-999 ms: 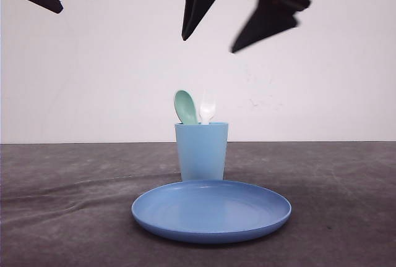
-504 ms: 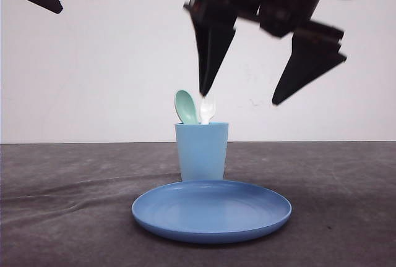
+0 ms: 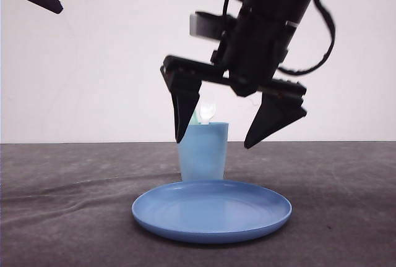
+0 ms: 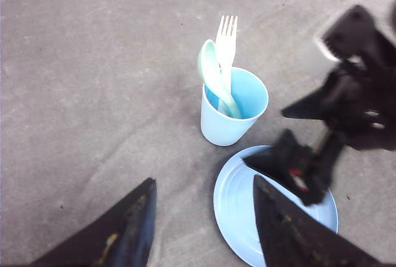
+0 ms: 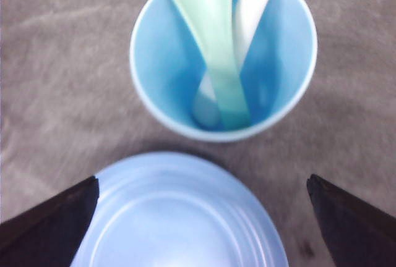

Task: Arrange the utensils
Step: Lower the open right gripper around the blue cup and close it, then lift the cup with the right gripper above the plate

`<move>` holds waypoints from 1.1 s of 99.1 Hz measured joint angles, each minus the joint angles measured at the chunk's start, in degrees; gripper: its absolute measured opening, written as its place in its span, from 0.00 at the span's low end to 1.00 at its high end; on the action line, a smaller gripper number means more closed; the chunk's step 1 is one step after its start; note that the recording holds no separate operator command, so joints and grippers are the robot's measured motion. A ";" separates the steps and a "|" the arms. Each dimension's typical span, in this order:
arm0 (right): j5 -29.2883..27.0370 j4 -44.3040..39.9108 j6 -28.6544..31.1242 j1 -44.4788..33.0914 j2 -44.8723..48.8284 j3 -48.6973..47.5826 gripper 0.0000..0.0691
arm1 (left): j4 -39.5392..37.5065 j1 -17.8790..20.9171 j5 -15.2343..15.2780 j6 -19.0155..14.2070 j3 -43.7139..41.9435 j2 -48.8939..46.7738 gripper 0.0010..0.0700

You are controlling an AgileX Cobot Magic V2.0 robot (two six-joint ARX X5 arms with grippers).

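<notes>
A mint-green spoon and a white fork stand upright in the light blue cup, heads above the rim. From the front, the fork shows over the cup, while the spoon is mostly behind a finger. My right gripper hangs open at rim height, one finger on each side of the cup, holding nothing. Its wrist view looks down into the cup at the spoon and fork. My left gripper is open, high at the far left.
A blue round plate lies on the dark grey table just in front of the cup, under my right gripper. The left wrist view has the plate beyond my left gripper. A white wall stands behind the table.
My right gripper has come down from the top of the front view to the cup's rim, staying open. The left gripper, cup, utensils and plate have not moved.
</notes>
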State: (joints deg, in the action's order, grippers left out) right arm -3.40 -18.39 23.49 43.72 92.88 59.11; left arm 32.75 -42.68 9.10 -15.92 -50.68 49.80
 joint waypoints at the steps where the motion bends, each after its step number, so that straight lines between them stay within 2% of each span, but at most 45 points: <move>1: 0.22 0.26 0.00 -0.11 0.24 0.00 0.99 | 0.00 0.00 0.00 0.00 0.00 0.00 0.41; 29: 1.25 2.23 -0.74 -1.42 6.86 3.17 0.99 | 0.00 0.02 0.00 0.00 0.00 0.00 0.41; 71: 0.52 2.91 -2.67 -3.06 11.21 8.68 0.98 | 0.02 0.00 0.00 0.00 0.00 0.00 0.41; 77: 0.33 3.19 -2.67 -3.30 11.21 8.70 0.92 | 0.00 0.02 0.00 0.00 0.00 0.00 0.41; 90: 0.20 3.32 -3.10 -3.23 11.21 8.72 0.67 | 0.00 0.00 0.00 0.00 0.00 0.00 0.41; 109: 0.02 2.97 -4.22 -3.23 11.19 8.87 0.58 | 0.00 0.00 0.00 0.00 0.00 0.00 0.41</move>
State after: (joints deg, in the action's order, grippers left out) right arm -3.38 -15.42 19.27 40.49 104.07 67.99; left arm 32.75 -42.68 9.10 -15.92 -50.68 49.80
